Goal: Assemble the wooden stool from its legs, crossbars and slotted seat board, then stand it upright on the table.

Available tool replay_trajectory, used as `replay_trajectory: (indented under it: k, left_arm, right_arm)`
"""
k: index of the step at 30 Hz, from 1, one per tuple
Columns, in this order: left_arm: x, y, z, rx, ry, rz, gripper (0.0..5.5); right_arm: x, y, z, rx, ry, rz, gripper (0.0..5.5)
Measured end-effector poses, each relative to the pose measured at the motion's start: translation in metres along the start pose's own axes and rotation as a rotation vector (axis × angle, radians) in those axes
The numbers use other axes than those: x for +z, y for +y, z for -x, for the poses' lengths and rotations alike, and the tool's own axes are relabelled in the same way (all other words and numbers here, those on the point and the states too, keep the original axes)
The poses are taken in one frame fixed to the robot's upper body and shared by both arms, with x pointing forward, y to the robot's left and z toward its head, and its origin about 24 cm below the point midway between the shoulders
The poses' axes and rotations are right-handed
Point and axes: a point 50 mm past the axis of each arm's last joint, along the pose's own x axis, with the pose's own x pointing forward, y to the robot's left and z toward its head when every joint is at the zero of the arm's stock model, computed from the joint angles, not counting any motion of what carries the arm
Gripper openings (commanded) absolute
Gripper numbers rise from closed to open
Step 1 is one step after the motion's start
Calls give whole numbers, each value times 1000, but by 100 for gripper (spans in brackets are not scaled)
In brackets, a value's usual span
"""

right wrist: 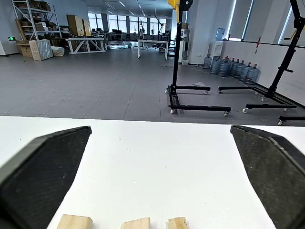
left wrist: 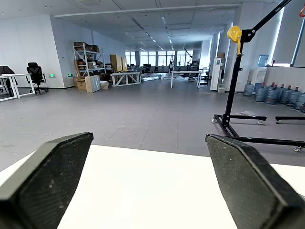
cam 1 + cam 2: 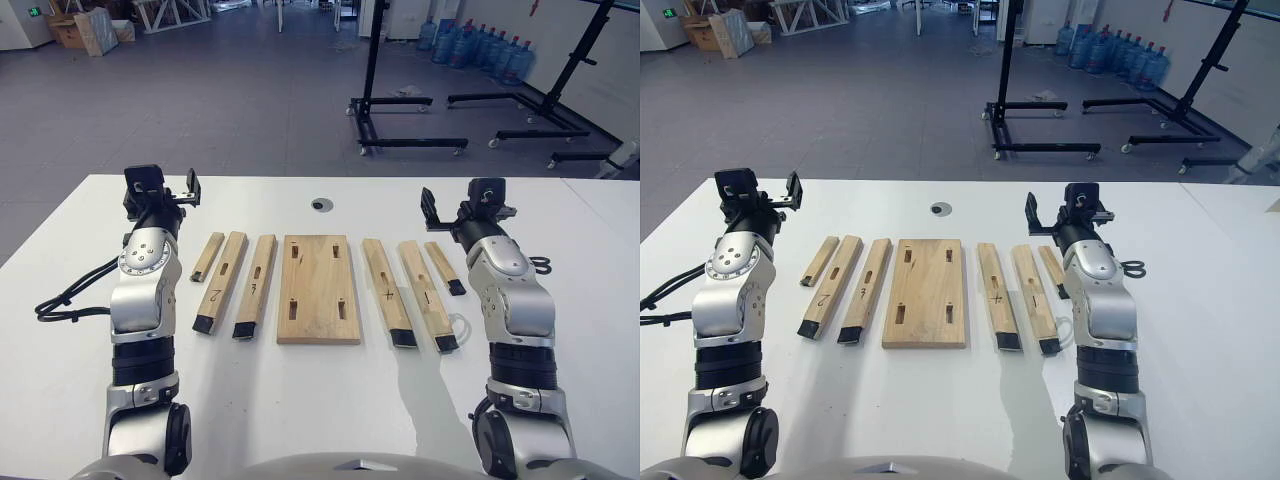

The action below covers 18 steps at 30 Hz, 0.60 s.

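Note:
The slotted seat board (image 3: 318, 288) lies flat at the middle of the white table (image 3: 330, 400). To its left lie a short crossbar (image 3: 207, 256) and two black-tipped legs (image 3: 221, 282) (image 3: 255, 285). On its right are two more legs (image 3: 388, 291) (image 3: 427, 294) and another short crossbar (image 3: 443, 267). My left gripper (image 3: 162, 197) is open and empty above the table, just left of and beyond the left pieces. My right gripper (image 3: 463, 208) is open and empty beyond the right pieces, whose far ends (image 1: 135, 223) show between its fingers (image 1: 43, 157).
A round cable hole (image 3: 322, 204) sits in the table beyond the board. A black cable (image 3: 70, 298) loops at the left edge. Another loops at my right arm, and a small white ring (image 3: 460, 325) lies at the right. Black wheeled stands (image 3: 410, 140) are on the floor beyond.

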Motion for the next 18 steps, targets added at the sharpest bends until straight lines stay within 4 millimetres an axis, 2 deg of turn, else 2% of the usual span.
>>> replay_trajectory:
  k: [3,8,13,18]
  left_arm:
    - [1,-2,-3,-6,-4,2,434]
    - [3,-4,-4,-16,-17,3,434]
    - [4,-2,-4,-5,-24,6,434]
    - [4,-1,-4,-2,-26,6,434]
  right_arm:
    - [4,-7,3,-21,-19,-4,538]
    - [0,-16,9,-35,-7,-9,538]
    - [5,-34,13,-66,-12,-25,538]
    - [5,-33,12,-52,-10,-21,538]
